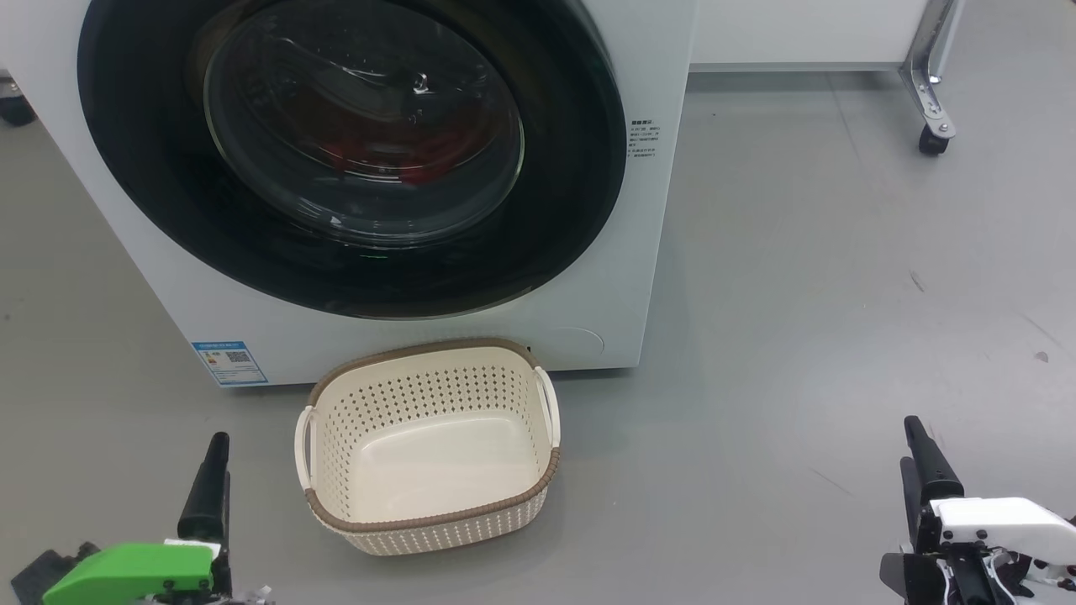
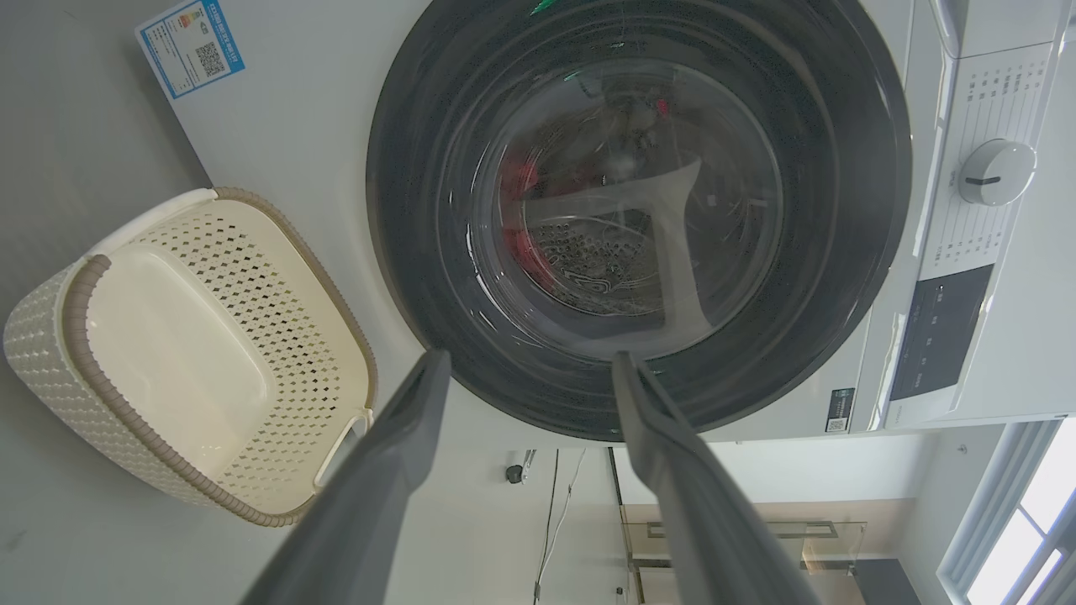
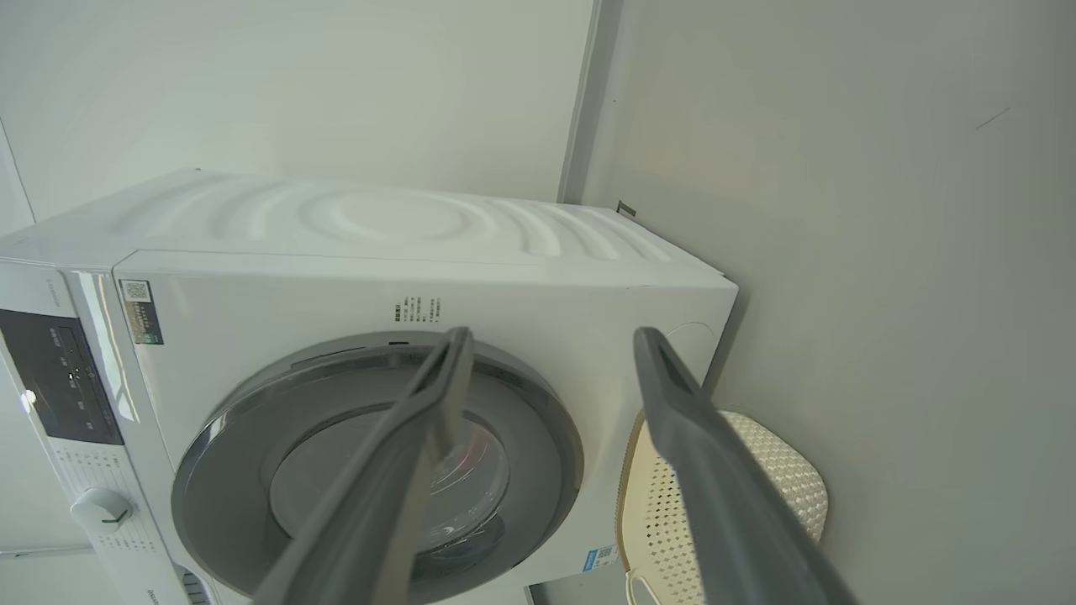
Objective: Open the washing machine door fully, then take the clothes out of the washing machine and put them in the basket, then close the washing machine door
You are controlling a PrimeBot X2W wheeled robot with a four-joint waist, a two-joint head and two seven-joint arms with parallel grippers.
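Presumably the basket (image 1: 429, 349) sits just before the shut door (image 1: 572, 210) to catch clothes (image 1: 420, 172). We hold left gripper (image 2: 530, 357) and right gripper (image 3: 552, 332) spread, empty.

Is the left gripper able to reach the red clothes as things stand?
Probably not. The washing machine door is shut, and the clothes lie behind its glass. The left gripper is open and holds nothing, yet the door bars its way.

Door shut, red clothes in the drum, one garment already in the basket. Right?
No: the basket is empty, as the head view shows. The washing machine door is shut, with the red clothes behind its glass.
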